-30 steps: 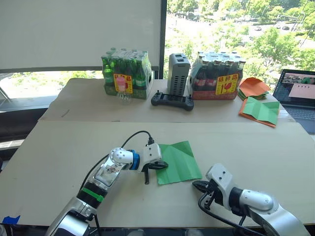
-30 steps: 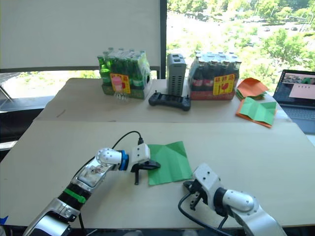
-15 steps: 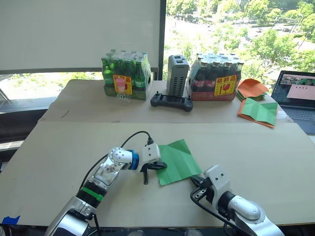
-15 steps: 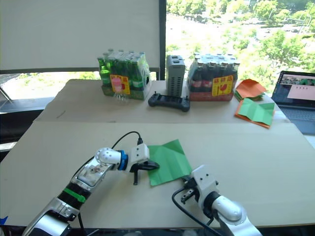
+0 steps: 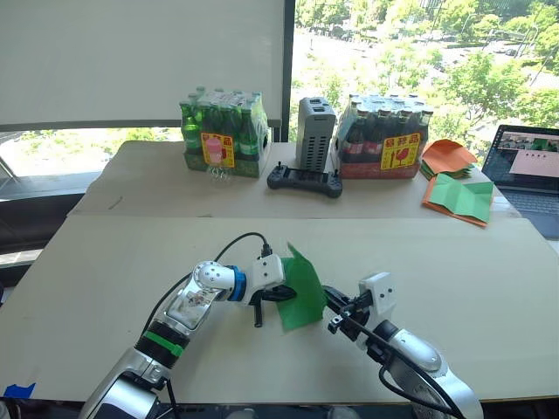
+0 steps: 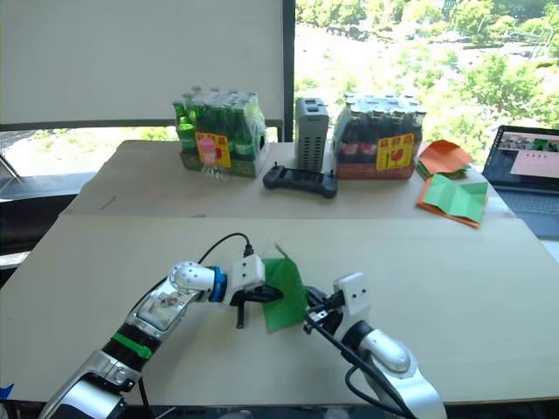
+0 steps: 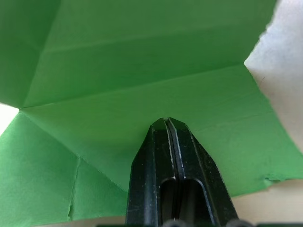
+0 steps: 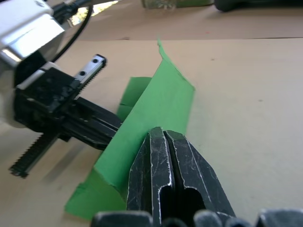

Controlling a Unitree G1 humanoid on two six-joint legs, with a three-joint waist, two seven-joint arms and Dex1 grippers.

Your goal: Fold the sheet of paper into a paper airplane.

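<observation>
From the left eye view, the thin bright green sheet of paper point(image 5: 301, 286) stands lifted off the pale wooden tabletop point(image 5: 105, 262), folded upward on its right side, between the two arms. The left end effector point(image 5: 281, 294) meets the sheet's left side, and the right end effector point(image 5: 332, 302) comes in against its right side. Along the far edge of the tabletop sit a shrink-wrapped pack of green bottles point(image 5: 224, 133), a grey upright box point(image 5: 315, 133), a black handheld controller point(image 5: 305, 181) and a wrapped pack of dark bottles point(image 5: 386, 136). Toward the far right corner lie a flat green sheet with orange edges point(image 5: 460, 198), a stack of orange papers point(image 5: 449, 154) and an open laptop point(image 5: 527, 166).

The right eye view shows the same layout, with the paper raised almost on edge.

In the left wrist view, the two black fingers point(image 7: 163, 161) are pressed together, their tips pinning the creased green sheet, whose fold lines fan outward from beside them.

In the right wrist view, the right arm's fingers point(image 8: 170, 175) are pressed together too, nipping the raised flap of the sheet, with the left end effector just beyond it.
</observation>
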